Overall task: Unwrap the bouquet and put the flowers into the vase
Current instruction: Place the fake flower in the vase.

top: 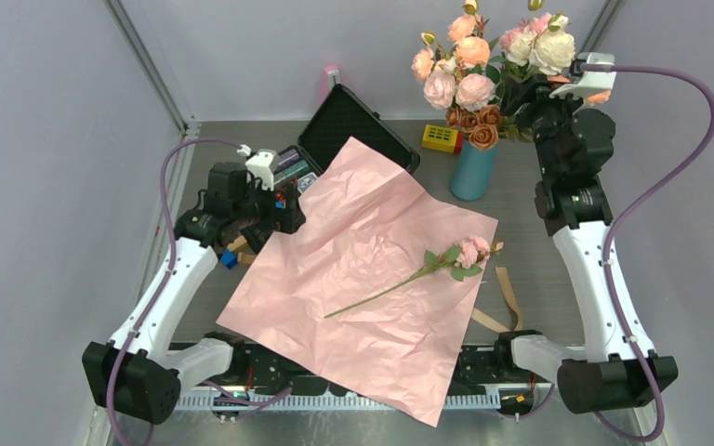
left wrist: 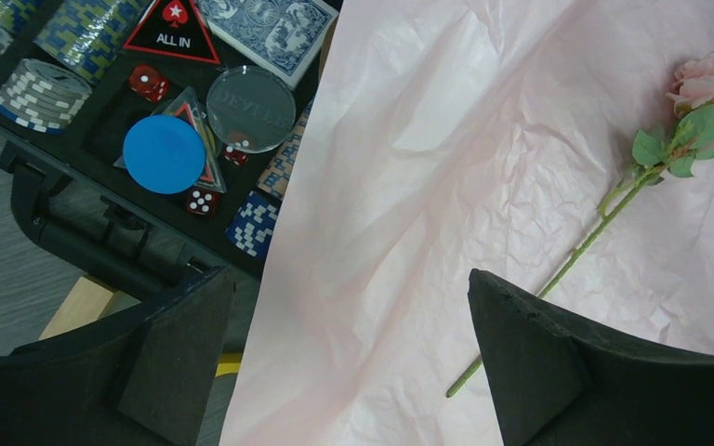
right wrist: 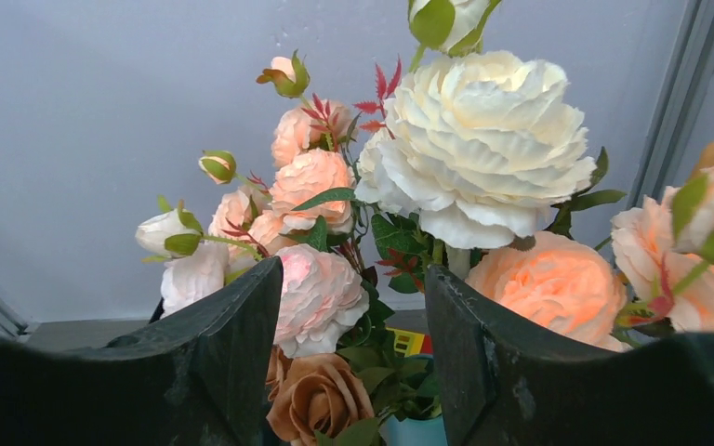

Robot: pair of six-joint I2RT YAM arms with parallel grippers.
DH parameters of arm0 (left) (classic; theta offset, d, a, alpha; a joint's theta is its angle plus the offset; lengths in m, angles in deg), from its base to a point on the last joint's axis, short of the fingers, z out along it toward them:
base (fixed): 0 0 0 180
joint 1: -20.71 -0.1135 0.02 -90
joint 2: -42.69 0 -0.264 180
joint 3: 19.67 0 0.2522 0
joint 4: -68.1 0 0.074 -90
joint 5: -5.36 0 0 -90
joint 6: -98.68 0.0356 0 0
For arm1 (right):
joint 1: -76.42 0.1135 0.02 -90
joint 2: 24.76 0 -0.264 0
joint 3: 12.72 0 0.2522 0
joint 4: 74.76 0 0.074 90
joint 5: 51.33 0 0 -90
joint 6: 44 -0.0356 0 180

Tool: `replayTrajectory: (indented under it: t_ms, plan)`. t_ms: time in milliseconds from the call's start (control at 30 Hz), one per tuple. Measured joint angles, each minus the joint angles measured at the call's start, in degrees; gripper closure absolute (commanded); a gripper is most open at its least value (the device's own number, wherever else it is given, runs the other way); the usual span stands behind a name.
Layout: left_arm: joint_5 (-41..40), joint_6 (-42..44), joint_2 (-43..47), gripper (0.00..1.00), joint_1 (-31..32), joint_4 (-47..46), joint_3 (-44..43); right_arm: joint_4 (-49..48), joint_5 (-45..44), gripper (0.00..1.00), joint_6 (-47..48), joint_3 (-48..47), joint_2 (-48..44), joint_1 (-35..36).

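A crinkled pink paper sheet (top: 372, 269) lies unfolded flat on the table; no wrapped bouquet shows. One of the flowers (top: 465, 251), a long green stem with small pink roses, lies across it, also in the left wrist view (left wrist: 707, 93). The teal vase (top: 472, 172) stands at the back and holds a big bunch of pink, cream and rust roses (top: 474, 70). My right gripper (right wrist: 353, 265) is open, level with those blooms, well above the vase rim (right wrist: 418, 432). My left gripper (left wrist: 350, 274) hangs wide open over the paper's left edge, holding nothing.
An open black poker-chip case (top: 363, 125) sits at the back left, partly under the paper, with chips, dice and cards (left wrist: 163, 153) inside. A yellow block (top: 442, 138) lies behind the vase. Tan ribbon (top: 507, 297) trails off the paper's right edge. A wooden block (top: 235, 246) lies near the left arm.
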Motion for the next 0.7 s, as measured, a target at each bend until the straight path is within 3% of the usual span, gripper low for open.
replayTrajectory:
  t_ms: [367,700]
  plan:
    - [3.56,-0.26,-1.20,0.00,2.80,-0.04,0.42,20.87,-3.98,0.35,-6.40,-3.34,-13.88,0.00]
    - [1.95,-3.08,-4.11,0.01,18.01,-2.60,1.53,39.98,-8.55,0.34,-14.10,-0.57,-27.21,0.00]
